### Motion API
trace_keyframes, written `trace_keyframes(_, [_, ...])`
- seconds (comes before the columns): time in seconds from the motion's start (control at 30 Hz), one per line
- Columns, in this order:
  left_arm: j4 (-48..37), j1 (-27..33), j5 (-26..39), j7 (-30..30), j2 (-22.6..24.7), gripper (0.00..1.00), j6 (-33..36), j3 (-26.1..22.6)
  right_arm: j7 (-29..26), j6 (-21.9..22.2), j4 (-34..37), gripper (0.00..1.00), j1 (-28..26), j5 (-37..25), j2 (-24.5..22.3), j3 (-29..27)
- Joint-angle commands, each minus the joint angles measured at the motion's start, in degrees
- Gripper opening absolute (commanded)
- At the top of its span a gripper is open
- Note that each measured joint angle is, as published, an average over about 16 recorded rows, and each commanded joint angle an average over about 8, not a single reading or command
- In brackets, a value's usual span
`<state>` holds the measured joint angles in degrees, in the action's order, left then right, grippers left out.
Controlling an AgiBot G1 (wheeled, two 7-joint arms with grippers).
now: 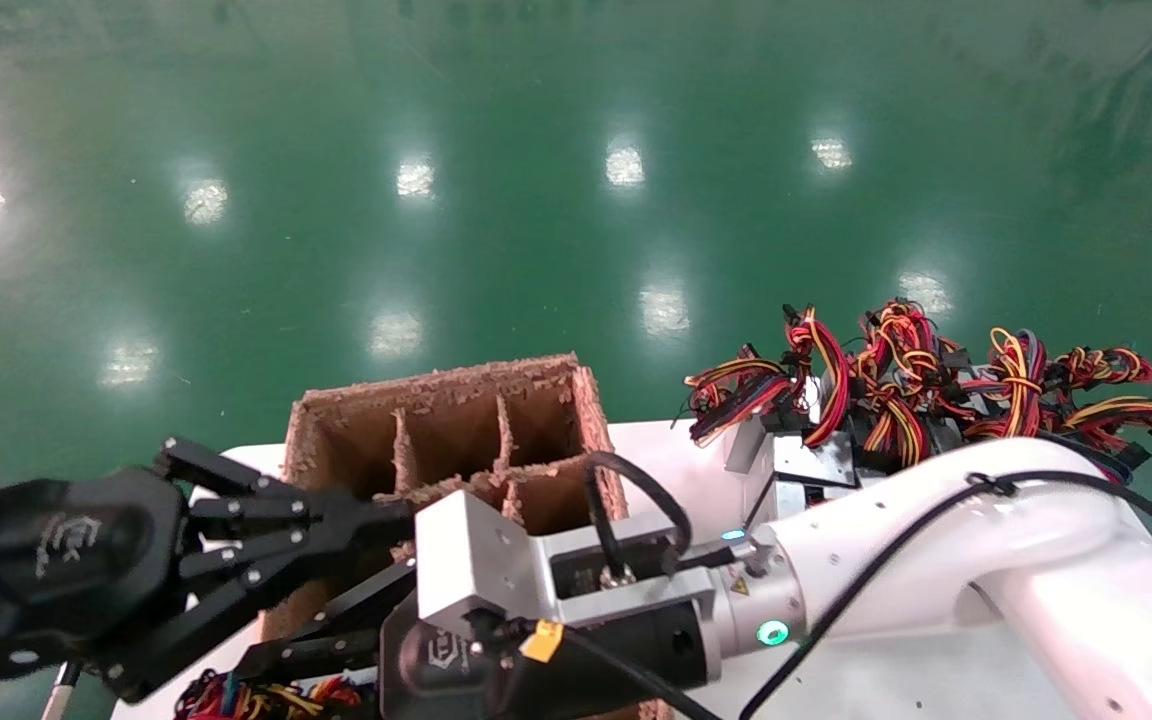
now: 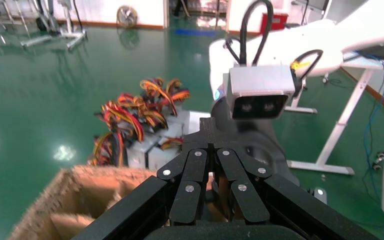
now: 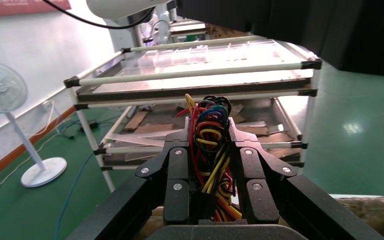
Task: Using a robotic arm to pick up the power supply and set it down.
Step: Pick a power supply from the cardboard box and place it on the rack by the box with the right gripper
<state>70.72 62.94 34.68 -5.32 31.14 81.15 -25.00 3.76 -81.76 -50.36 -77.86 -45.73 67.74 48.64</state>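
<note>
The robotic arm, my white right arm, reaches in from the right across the white table. Its black right gripper is shut on a bundle of red, yellow and black wires of the power supply. These wires also show at the bottom edge of the head view. The supply's metal box is hidden. My left gripper hovers over the left side of the cardboard box, shut with nothing in it. From the left wrist, the left gripper points at the right arm's silver wrist block.
A brown cardboard divider box stands at the table's left end, beneath the two grippers. A pile of other power supplies with tangled wires lies at the back right of the white table. Green floor lies beyond. A shelf rack stands ahead of the right gripper.
</note>
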Motion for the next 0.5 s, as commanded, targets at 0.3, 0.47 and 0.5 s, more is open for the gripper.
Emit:
trace_keyframes(0.3, [0.0,0.0,0.0,0.0,0.0,0.0,0.0,0.0,-2.5,3.0,-7.2,0.0,0.8,2.5,-4.2,-2.4])
trace_keyframes(0.47, [0.0,0.0,0.0,0.0,0.0,0.0,0.0,0.0,-3.3,3.4,-10.1,0.0,0.5,4.3,-6.5,-3.9])
trace_keyframes(0.5, [0.0,0.0,0.0,0.0,0.0,0.0,0.0,0.0,-3.4,3.3,-10.7,0.0,0.5,4.7,-6.9,-4.2])
